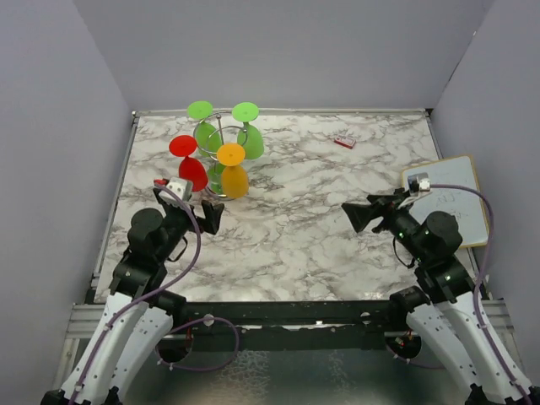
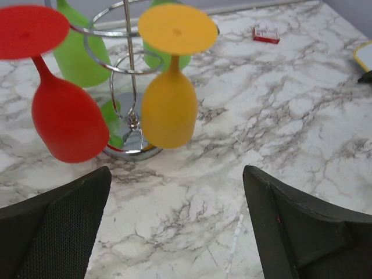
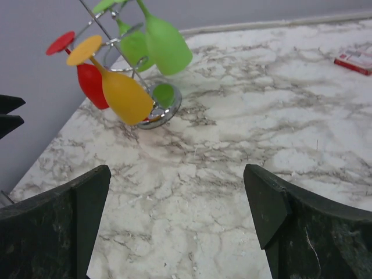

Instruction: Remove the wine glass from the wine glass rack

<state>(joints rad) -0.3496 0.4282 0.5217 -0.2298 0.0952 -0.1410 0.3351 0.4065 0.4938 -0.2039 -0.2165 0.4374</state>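
The chrome wine glass rack stands at the back left of the marble table, with several plastic wine glasses hanging upside down from its wire arms. A red glass, an orange glass and two green glasses hang there. In the left wrist view the rack's post stands between the red glass and the orange glass. My left gripper is open and empty, just in front of the rack. My right gripper is open and empty at the right, facing the rack.
A small red and white box lies at the back right. A white board with a yellow edge lies at the right table edge, behind my right arm. Grey walls close in the table on three sides.
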